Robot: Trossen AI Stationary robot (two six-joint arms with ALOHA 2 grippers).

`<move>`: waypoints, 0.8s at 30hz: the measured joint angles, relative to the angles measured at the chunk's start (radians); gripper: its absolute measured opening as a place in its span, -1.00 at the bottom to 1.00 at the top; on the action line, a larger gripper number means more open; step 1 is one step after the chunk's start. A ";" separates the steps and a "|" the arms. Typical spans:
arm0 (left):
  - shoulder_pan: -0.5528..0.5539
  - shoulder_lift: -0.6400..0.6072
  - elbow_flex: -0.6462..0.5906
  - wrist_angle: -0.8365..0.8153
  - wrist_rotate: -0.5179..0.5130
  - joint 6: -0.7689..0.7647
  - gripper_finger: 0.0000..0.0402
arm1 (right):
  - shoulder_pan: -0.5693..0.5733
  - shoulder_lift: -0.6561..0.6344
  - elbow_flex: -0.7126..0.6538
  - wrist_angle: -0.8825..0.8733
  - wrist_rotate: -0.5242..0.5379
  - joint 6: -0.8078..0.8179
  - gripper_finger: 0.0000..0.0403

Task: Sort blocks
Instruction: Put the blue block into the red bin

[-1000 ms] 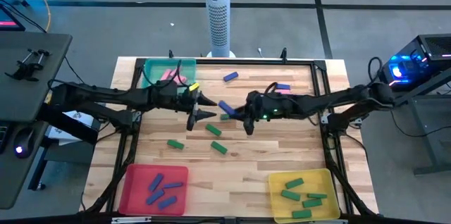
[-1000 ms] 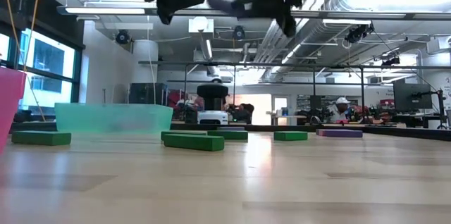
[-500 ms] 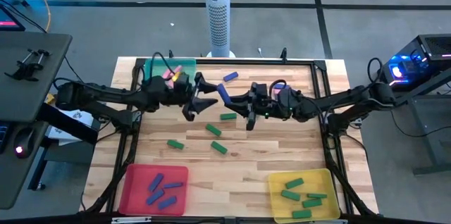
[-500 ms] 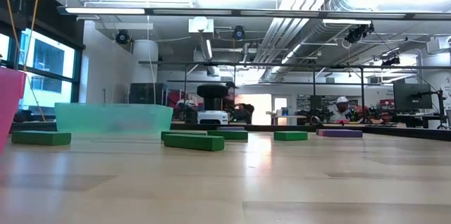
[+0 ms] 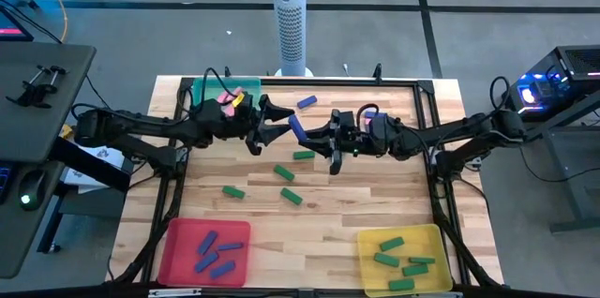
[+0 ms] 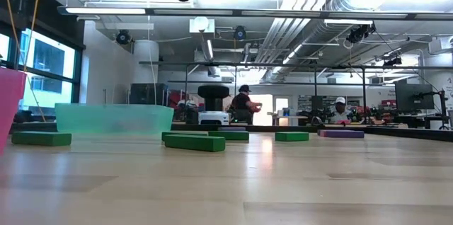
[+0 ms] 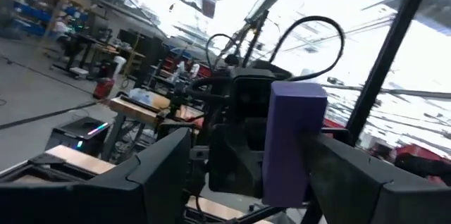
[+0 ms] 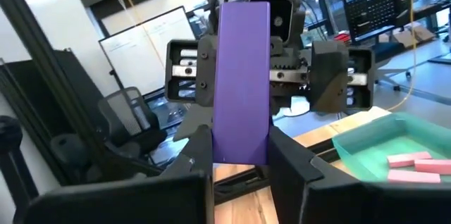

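A blue block [image 5: 298,126] is held above the table's middle, between my two grippers, which face each other. My right gripper [image 5: 313,140] is shut on it. My left gripper [image 5: 278,126] is open, and its fingers [image 7: 158,171] stand either side of the block's free end [image 7: 292,139]. I cannot tell whether they touch it. Loose green blocks [image 5: 302,155] lie flat on the wood below. The teal tray [image 5: 202,92] holds pink blocks [image 5: 226,99], the red tray [image 5: 178,242] blue ones and the yellow tray [image 5: 429,242] green ones. My right gripper pinches the blue block between its two fingers [image 8: 194,171] at one end [image 8: 239,146]. It comes in roughly level from the table's right, with the block at a slant to the fingers. The block is lifted clear and sticks out past the fingertips toward my left gripper [image 8: 271,76].
More loose blocks lie on the wood: green ones [image 5: 232,191] toward the near side, a blue one [image 5: 307,102] and another [image 5: 377,114] toward the far side. A white tower [image 5: 291,17] stands beyond the far edge. People [image 6: 244,105] move in the room behind.
Both grippers have risen higher over the table and shifted a little toward the far edge, staying face to face. The blue block has gone up with my right gripper and now sits between my left gripper's fingers.
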 joint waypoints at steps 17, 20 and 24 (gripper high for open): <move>0.018 0.079 0.119 -0.058 0.116 0.044 0.23 | -0.057 -0.017 0.001 -0.025 -0.118 0.014 -0.72; 0.027 0.058 0.119 -0.107 0.123 0.078 0.23 | -0.062 -0.039 0.001 -0.056 -0.092 0.029 -0.73; 0.031 0.061 0.119 -0.118 0.097 0.078 0.23 | -0.083 -0.047 0.001 -0.091 -0.092 0.036 -0.73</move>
